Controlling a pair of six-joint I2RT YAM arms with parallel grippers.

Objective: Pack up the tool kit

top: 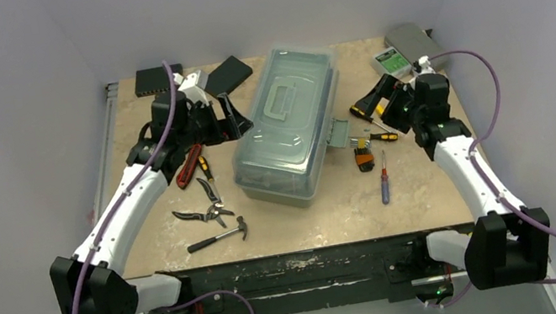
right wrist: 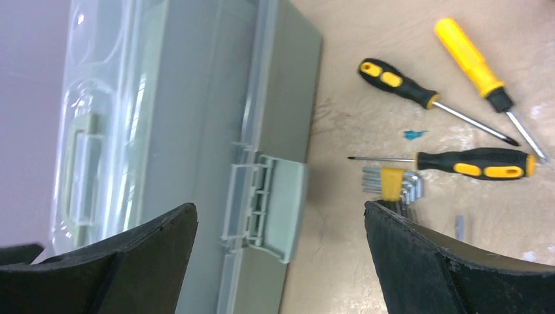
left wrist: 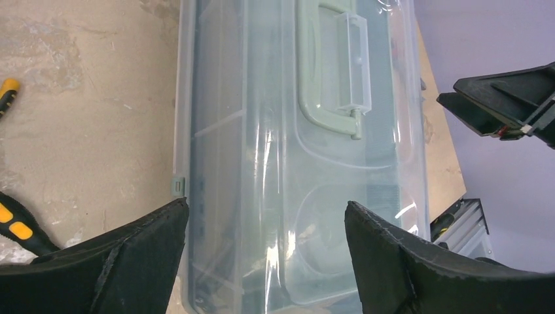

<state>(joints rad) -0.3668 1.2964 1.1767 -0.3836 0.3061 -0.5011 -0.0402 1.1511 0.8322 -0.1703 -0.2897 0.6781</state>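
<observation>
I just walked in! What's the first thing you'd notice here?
A big sage-green toolbox with a see-through lid sits mid-table. The left gripper and right gripper face it from either side, both open and empty. Loose tools lie around it: a hammer on the left, yellow-and-black screwdrivers on the right.

My left arm (top: 119,207) and right arm (top: 463,164): white shells, black joints, bulky black bases. Purple cable (top: 173,98) loops along each. Left tool (left wrist: 265,204), right tool (right wrist: 280,205): matte black wedge fingers.
</observation>
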